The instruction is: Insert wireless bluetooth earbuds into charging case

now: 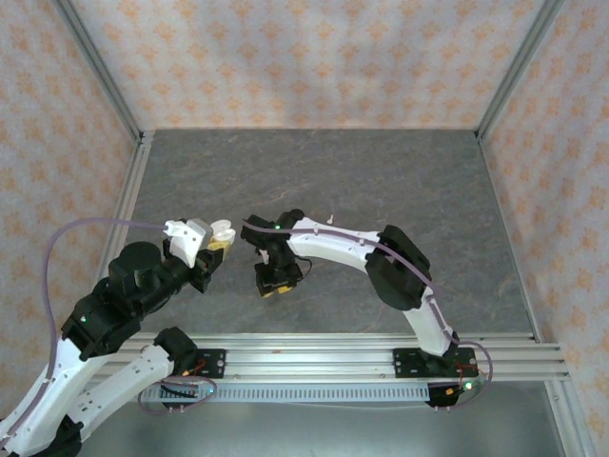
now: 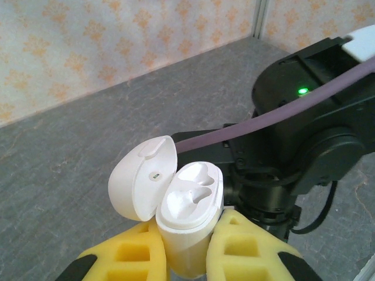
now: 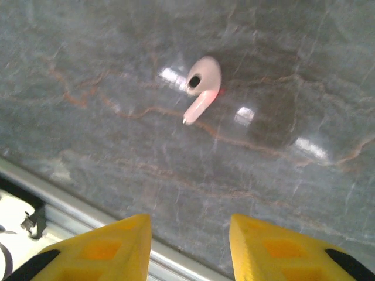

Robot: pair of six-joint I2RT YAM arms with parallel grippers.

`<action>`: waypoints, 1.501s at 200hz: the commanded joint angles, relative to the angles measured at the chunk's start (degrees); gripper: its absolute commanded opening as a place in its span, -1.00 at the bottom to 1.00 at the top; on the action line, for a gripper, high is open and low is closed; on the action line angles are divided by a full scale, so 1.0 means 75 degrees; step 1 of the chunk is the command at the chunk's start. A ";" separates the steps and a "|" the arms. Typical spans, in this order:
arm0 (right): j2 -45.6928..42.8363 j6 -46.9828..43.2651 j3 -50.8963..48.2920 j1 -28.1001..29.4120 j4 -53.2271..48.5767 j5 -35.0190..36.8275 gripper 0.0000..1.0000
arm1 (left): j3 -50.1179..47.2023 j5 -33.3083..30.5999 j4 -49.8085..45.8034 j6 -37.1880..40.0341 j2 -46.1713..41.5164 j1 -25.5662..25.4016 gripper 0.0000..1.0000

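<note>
The left gripper is clamped on the open white charging case. The right gripper is held with its jaws apart above one earbud, apparently white, lying on the grey veined table. Behind the case, the right arm's black wrist and a purple cable are seen. The table is enclosed by patterned walls.

No text can be read; a tiny mark inside the open charging case is illegible

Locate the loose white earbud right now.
In the right wrist view, the white earbud lies on the grey tabletop, ahead of the open right end effector; the left end effector holds the open charging case.
</note>
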 commanded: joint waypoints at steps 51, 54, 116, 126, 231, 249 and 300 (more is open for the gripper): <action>0.1018 0.0316 0.1396 -0.0021 -0.0661 0.0807 -0.14 | -0.0052 -0.0271 -0.0198 -0.0055 -0.0225 0.0006 -1.00; 0.1057 0.0308 0.1436 -0.0021 -0.0692 0.0835 -0.14 | -0.0052 -0.0272 -0.0200 -0.0037 -0.0225 0.0006 -1.00; 0.1761 0.0166 0.2244 -0.0019 -0.1199 0.1119 -0.21 | -0.0318 -0.0070 0.0127 0.0032 -0.0390 0.0006 -1.00; 0.1831 0.0142 0.2336 -0.0021 -0.1239 0.1166 -0.23 | -0.0367 -0.0061 0.0164 0.0027 -0.0400 0.0012 -1.00; 0.2218 -0.0320 0.2756 -0.0220 -0.1680 0.1174 -0.56 | -0.0757 0.0267 0.0668 -0.0074 -0.0376 0.0006 -1.00; 0.2077 -0.0487 0.2590 -0.0264 -0.1679 0.1221 -0.61 | -0.0860 0.0225 0.0753 -0.0055 -0.0380 0.0008 -1.00; 0.1015 -0.0986 0.1499 -0.0423 -0.1163 0.1764 -0.74 | -0.1079 0.0242 0.1008 -0.0253 -0.0311 0.0006 -1.00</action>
